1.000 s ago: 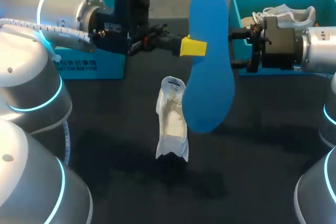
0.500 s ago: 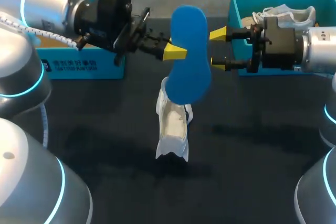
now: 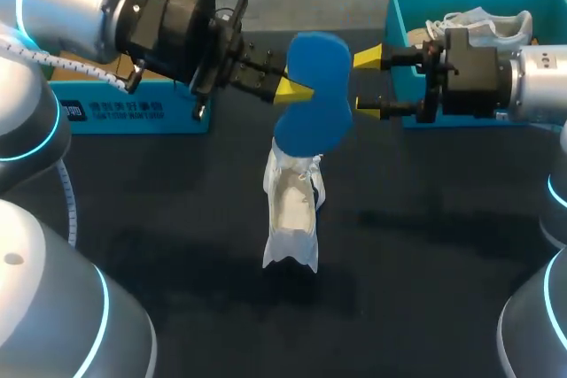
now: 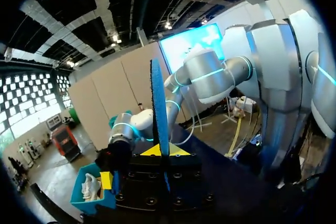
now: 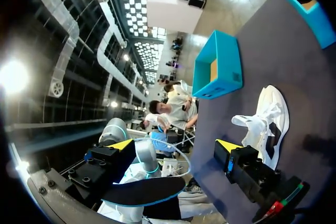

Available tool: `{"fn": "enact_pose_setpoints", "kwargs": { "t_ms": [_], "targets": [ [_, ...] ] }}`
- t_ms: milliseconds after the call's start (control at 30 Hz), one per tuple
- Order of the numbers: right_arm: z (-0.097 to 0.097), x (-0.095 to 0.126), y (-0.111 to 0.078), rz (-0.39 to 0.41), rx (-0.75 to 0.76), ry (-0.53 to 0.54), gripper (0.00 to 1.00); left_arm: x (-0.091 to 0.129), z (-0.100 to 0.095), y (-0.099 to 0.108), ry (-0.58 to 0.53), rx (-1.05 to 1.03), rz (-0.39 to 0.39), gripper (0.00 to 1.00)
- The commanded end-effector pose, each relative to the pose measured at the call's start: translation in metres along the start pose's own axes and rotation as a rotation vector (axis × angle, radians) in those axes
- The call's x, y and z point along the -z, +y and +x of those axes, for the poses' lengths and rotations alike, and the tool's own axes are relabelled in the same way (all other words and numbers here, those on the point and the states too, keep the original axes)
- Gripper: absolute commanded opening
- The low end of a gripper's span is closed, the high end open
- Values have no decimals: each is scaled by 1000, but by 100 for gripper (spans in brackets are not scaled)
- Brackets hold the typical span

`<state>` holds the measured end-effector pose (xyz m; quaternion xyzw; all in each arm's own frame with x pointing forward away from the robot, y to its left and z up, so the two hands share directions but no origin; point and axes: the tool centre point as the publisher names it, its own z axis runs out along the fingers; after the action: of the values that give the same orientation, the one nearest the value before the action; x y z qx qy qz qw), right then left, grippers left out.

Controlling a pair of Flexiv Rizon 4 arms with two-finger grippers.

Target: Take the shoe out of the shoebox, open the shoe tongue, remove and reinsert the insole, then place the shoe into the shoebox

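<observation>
**Blue insole pinched in the left gripper, white shoe beneath**

The tabletop (image 3: 425, 307) is matt black. Two open teal boxes stand on it. The left box (image 3: 133, 112), behind the left gripper (image 3: 297, 90), has lines of white print on its side, too small to read. The right box (image 3: 399, 6), behind the right gripper (image 3: 368, 81), holds a second shoe (image 3: 483, 24), white and laced.

The insole (image 3: 314, 95) is flat, blue and round-ended. The left gripper's yellow tips are closed on its two faces, and from the left wrist it shows edge-on as a thin strip (image 4: 157, 108).

The right gripper sits just beside the insole with its fingers spread and grasps nothing.

The shoe (image 3: 291, 210), soft and white with a dark side patch, stands on the tabletop below the left gripper, its mouth gaping.
</observation>
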<state>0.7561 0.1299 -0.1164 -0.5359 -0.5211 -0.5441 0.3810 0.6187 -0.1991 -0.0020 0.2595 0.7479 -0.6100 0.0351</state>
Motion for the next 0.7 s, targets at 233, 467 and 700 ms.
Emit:
{"fn": "enact_pose_setpoints", "kwargs": {
  "t_ms": [233, 467, 700],
  "targets": [
    [0, -2, 0, -1, -1, -1, 100, 0, -7, 35, -73, -625, -36, 0],
    [0, -2, 0, -1, -1, -1, 100, 6, -15, 52, -100, -973, -91, 0],
    [0, -2, 0, -1, -1, -1, 100, 6, -15, 52, -100, -973, -91, 0]
  ]
}}
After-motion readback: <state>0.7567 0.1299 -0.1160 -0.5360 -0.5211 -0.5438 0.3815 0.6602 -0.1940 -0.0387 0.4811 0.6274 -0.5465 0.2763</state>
